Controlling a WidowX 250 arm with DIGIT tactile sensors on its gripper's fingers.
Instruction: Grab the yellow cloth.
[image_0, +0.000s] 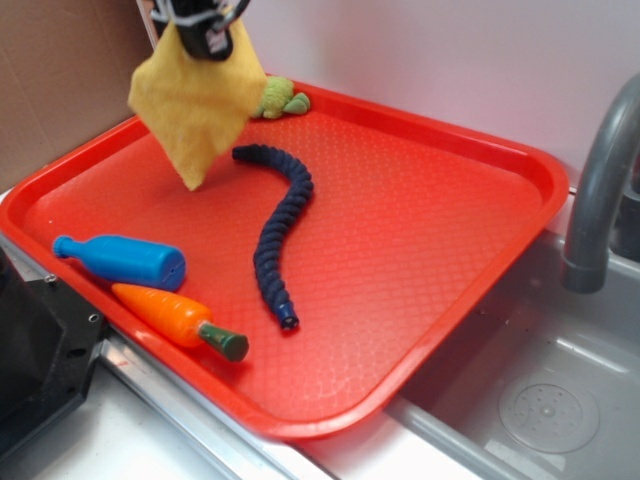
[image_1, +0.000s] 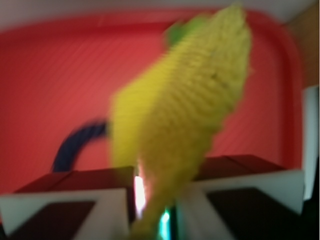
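Exterior: hand (image_0: 205, 25) pinches yellow cloth (image_0: 195, 100) above red tray (image_0: 440, 150); tray holds bottle (image_0: 125, 260), carrot (image_0: 175, 318).

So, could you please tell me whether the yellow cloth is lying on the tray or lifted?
Lifted: the yellow cloth hangs from the end effector, clear of the tray.

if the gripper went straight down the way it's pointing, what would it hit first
Probably bare red tray floor. The gripper is shut on the yellow cloth, which hangs below it and would land first, near the dark blue snake toy; depth is unclear.

Overhead-oblique exterior; close wrist (shared tray (image_0: 520, 165))
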